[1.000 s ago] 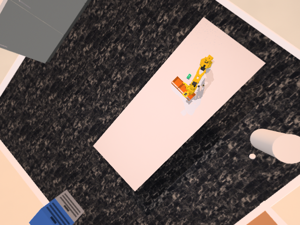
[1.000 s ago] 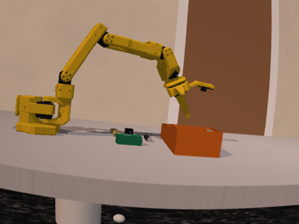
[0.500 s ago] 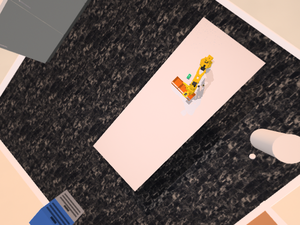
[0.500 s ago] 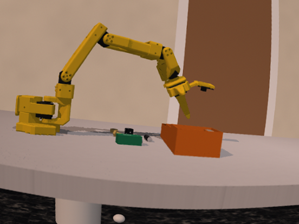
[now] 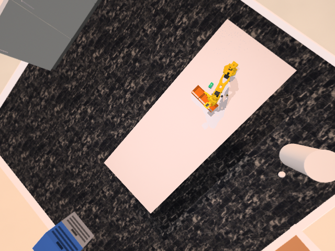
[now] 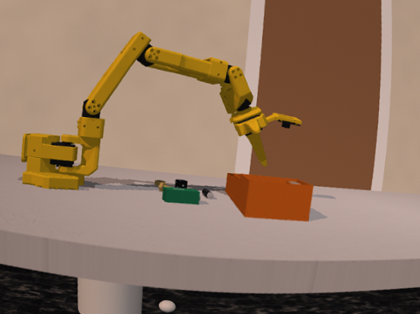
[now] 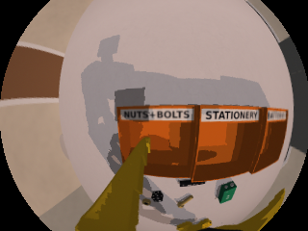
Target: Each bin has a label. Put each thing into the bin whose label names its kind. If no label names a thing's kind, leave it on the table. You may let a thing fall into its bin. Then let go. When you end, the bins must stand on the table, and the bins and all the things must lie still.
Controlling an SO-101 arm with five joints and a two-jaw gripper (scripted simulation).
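Observation:
An orange bin row (image 6: 269, 196) stands on the table; it also shows in the overhead view (image 5: 202, 97) and the wrist view (image 7: 199, 141). Its labels read NUTS+BOLTS (image 7: 156, 115) and STATIONERY (image 7: 231, 115); a third label at the right is too small to read. My gripper (image 6: 275, 141) is open and empty, hanging above the far end of the bins. On the table between the arm's base and the bins lie a green block (image 6: 181, 195), a small black piece (image 6: 181, 183), a brass piece (image 6: 159, 184) and a small dark cylinder with a pale tip (image 6: 208, 193).
The arm's base (image 6: 53, 159) sits on the left part of the table. The green block also shows in the overhead view (image 5: 210, 84) and the wrist view (image 7: 226, 192). A pale cylinder (image 5: 308, 162) stands on the floor beside the table.

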